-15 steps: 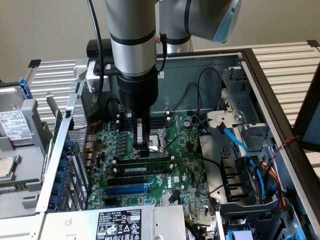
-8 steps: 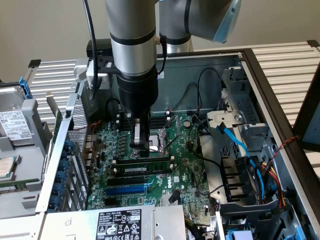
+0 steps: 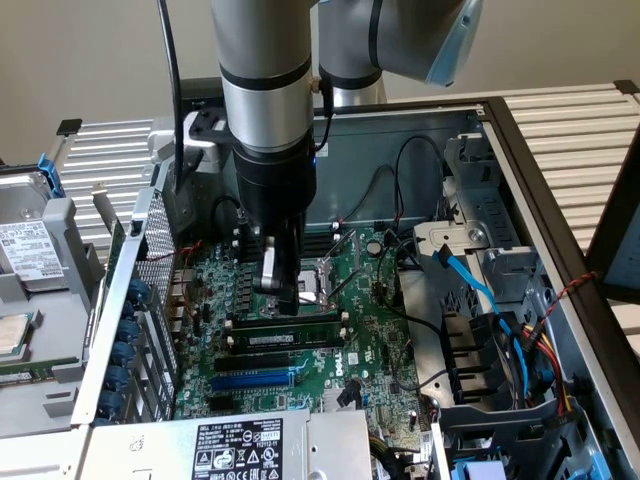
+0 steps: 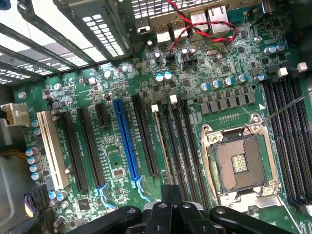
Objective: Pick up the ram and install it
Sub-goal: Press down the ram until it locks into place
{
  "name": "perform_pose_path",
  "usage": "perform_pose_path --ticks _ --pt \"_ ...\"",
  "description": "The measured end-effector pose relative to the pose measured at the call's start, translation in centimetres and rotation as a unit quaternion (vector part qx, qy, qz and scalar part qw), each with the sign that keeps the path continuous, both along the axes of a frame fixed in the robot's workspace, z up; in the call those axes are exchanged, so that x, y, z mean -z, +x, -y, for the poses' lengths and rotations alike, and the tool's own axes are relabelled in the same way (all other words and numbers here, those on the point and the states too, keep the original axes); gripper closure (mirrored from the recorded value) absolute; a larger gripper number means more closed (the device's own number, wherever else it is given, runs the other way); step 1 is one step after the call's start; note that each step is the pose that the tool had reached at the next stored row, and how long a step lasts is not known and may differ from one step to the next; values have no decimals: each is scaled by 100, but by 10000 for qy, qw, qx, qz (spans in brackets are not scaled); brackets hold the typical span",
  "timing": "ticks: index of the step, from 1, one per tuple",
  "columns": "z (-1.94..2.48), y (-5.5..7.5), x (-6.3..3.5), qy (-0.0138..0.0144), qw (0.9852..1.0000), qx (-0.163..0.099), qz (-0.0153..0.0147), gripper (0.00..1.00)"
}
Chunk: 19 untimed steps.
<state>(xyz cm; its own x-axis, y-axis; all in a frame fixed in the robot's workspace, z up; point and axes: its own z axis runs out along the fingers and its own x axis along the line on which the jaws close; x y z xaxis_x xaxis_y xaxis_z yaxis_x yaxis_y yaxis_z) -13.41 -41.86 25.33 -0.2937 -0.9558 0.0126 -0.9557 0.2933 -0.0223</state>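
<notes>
Exterior view: gripper (image 3: 281,290), jaws closed and holding nothing, sits just above the ram (image 3: 292,337), which lies seated in a black slot at the gripper's 6 o'clock. Wrist view adds the blue slot (image 4: 126,144) and CPU socket (image 4: 240,165).

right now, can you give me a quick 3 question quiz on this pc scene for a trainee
1. True or false: the tool is wide open.
2. Where is the ram? A: on the slatted table outside the case. B: at a slot on the motherboard, close to the tool. C: on top of the power supply.
3. Fill in: the twisted wires by the rear ports are red and ____.
Key: 1 false; 2 B; 3 black.
</notes>
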Motion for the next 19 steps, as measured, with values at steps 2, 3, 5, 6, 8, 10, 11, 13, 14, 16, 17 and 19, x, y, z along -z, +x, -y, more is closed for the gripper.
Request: perform_pose_path --ticks 2,3,5,6,8,10,11,13,14,16,17,19 --pt "0 0 0 0 9999 140 0 89" --pt "0 0 0 0 9998 213 0 89" --pt "0 0 0 0 9994 352 0 89" --pt "0 0 0 0 9991 423 0 89" --pt "0 0 0 0 9984 564 0 89" --pt "0 0 0 0 9975 702 0 89" --pt "0 0 0 0 9970 775 0 89" --pt "0 0 0 0 9958 919 0 89" --pt "0 0 0 0 9951 993 0 89" --pt "0 0 0 0 9935 1138 0 89" --pt "0 0 0 0 9926 1215 0 89" --pt "0 0 0 0 9909 1349 0 89"
